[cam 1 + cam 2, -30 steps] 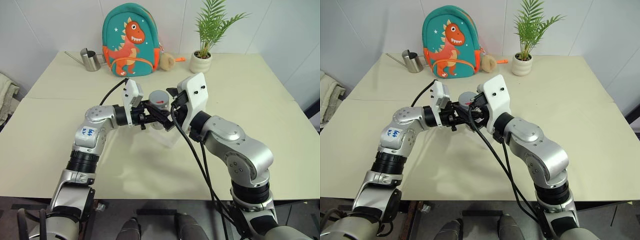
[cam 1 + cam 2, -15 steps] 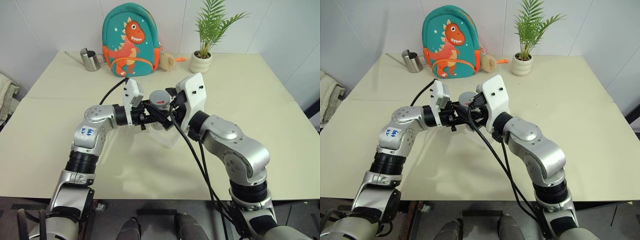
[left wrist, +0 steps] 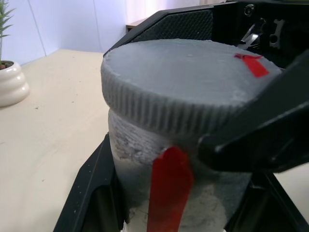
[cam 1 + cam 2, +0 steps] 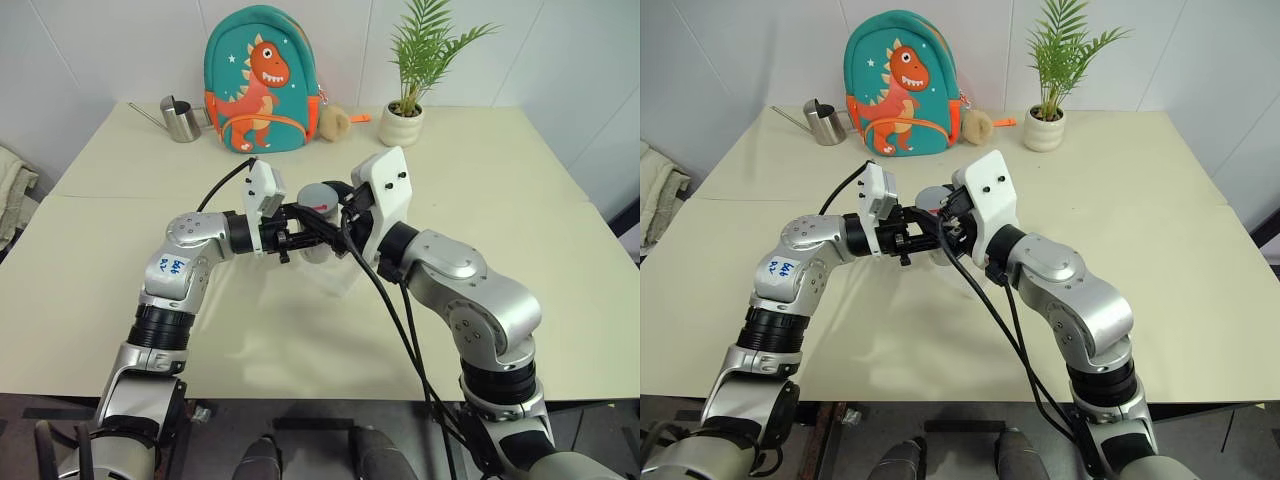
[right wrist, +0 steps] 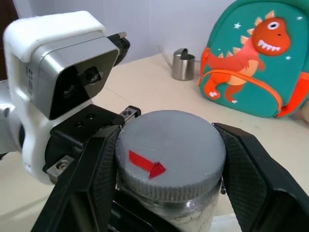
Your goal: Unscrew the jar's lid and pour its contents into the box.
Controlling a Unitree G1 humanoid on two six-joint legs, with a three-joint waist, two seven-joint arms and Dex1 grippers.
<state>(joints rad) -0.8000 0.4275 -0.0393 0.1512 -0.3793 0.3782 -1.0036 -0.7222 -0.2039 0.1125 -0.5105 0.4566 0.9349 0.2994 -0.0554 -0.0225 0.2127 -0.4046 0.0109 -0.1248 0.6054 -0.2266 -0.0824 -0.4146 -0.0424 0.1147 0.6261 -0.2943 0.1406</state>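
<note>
**Both grippers on the jar above the table**

Over the cream table (image 4: 520, 230), the left gripper (image 3: 181, 212) clamps the small clear jar with a red stripe (image 3: 169, 193). The right gripper (image 5: 169, 159) pinches its round grey lid (image 5: 171, 152).

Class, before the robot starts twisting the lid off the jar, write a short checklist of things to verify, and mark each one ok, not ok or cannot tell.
1. Left gripper clamped on the jar body: ok.
2. Right gripper fingers against the lid rim, both sides: ok.
3. Lid fully seated on the jar: ok.
4. Jar upright: ok.
5. Box below the jar, ready for pouring: ok.
6. Contents inside the jar: cannot tell.
</note>
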